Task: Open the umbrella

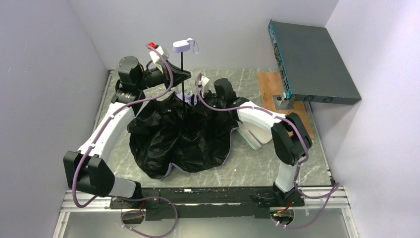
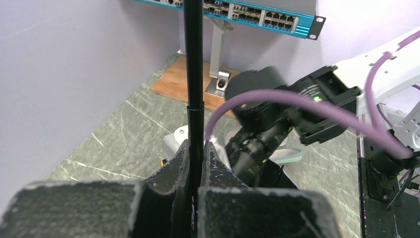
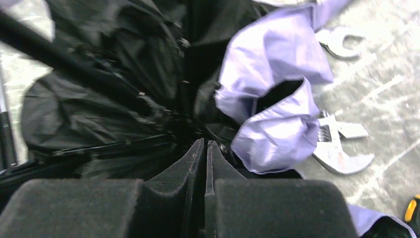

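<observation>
The umbrella (image 1: 178, 139) lies spread on the table with its crumpled black lining up and lavender edges showing. Its thin black shaft (image 1: 183, 82) stands upright, with the lavender handle (image 1: 182, 45) on top. My left gripper (image 1: 186, 74) is shut on the shaft below the handle. In the left wrist view the shaft (image 2: 193, 59) runs up between the closed fingers of that gripper (image 2: 196, 148). My right gripper (image 1: 197, 103) points into the canopy near the shaft's base. In the right wrist view it (image 3: 204, 145) is shut among the black lining (image 3: 99, 99), beside a lavender fold (image 3: 277, 99). Nothing shows between its jaws.
A pale mint-green case (image 1: 250, 135) lies under the right arm. A blue network switch (image 1: 312, 59) stands on a bracket over a wooden board (image 1: 270, 87) at the back right. Two wrenches (image 3: 341, 153) and a yellow-tipped tool (image 3: 411, 208) lie by the canopy's edge.
</observation>
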Tool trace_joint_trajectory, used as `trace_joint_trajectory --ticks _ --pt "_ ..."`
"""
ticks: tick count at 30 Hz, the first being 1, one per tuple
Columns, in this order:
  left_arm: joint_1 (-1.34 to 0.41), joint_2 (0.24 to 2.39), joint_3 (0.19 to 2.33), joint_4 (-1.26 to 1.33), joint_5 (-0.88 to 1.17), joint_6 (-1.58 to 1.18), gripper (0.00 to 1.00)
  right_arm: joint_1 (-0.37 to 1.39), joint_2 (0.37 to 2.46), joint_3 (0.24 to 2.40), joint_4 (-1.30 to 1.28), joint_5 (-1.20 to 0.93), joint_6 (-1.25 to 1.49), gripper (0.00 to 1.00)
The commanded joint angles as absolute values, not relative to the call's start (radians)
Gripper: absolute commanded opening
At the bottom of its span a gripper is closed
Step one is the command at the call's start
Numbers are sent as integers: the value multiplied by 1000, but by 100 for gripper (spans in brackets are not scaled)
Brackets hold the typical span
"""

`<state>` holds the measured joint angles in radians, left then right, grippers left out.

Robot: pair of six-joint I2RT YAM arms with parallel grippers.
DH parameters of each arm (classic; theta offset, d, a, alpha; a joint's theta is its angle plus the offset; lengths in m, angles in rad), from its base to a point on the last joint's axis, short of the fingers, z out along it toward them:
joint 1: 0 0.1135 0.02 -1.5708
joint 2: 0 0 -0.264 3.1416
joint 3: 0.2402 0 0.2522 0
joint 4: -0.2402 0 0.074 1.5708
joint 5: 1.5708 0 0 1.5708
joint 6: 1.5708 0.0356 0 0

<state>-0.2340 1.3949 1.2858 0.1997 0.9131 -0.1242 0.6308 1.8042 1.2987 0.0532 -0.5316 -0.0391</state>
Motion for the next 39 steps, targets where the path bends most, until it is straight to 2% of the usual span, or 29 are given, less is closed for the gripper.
trace_joint_trajectory --ticks 1,6,10,12,15,17,22,26,29,34,39 --pt "-229 1332 1315 228 963 -110 0 623 1851 1352 104 -443 -5 8" --pt "-229 1314 1310 212 967 -108 0 623 1927 1398 112 -449 58 9" --pt "-222 1280 1318 169 987 -84 0 602 1979 1403 73 -401 48 15" --pt "-212 1261 1326 139 1004 -77 0 579 1995 1407 40 -379 46 22" --pt "-193 1229 1320 113 1023 -74 0 545 2015 1406 9 -338 43 40" --pt "-182 1212 1319 89 1021 -61 0 525 2028 1409 -18 -293 30 47" --pt "-157 1199 1312 90 1022 -70 0 488 2058 1450 -96 -265 9 51" --pt "-156 1224 1313 106 1001 -70 0 481 2005 1470 -95 -412 9 60" --pt "-156 1257 1320 121 997 -78 0 489 1931 1449 -44 -577 9 58" --pt "-158 1288 1334 167 1015 -119 0 527 1880 1456 37 -681 68 44" --pt "-163 1283 1355 139 1024 -100 0 570 1904 1497 87 -722 161 38"
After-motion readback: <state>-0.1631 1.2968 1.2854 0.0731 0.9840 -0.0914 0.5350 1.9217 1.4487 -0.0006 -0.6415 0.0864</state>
